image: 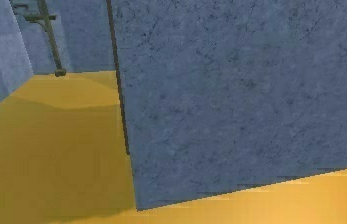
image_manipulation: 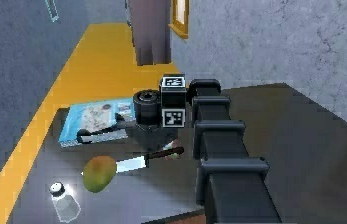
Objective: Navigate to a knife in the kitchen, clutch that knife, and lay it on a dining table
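Knife (image_manipulation: 149,158) lies flat on the table (image_manipulation: 301,120) — blade toward the green fruit (image_manipulation: 99,175).

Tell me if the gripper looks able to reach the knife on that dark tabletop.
Probably yes. The gripper hangs close by the knife, which lies flat with nothing standing between them; the green-yellow fruit lies beside the blade.

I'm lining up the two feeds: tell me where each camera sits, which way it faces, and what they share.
Forward view: on the robot, facing ahead and somewhat down at a near blue-grey wall and yellow floor; none of the robot's body.
Arm side view: on the robot's body, facing out to the arm's side at a dark table with a knife and a fruit; arm and gripper show.
Shared: yellow floor and blue-grey walls.
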Available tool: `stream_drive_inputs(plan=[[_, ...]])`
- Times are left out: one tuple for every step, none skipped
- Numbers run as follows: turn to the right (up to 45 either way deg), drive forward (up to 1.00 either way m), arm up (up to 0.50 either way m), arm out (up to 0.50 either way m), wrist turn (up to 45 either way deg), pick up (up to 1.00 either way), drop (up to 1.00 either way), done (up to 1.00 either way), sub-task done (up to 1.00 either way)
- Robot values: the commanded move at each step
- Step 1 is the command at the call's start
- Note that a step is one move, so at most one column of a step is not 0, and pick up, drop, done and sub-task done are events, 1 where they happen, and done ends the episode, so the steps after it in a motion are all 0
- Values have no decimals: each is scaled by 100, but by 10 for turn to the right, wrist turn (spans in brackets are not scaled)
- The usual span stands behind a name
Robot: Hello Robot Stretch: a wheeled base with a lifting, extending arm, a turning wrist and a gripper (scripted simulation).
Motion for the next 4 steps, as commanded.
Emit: stream_drive_inputs(plan=[[0, 0, -14, 0, 0, 0, 0, 0, 0], [0, 0, 0, 0, 0, 100, 0, 0, 0], [0, 0, 10, 0, 0, 0, 0, 0, 0], [0, 0, 4, 0, 0, 0, 0, 0, 0]])
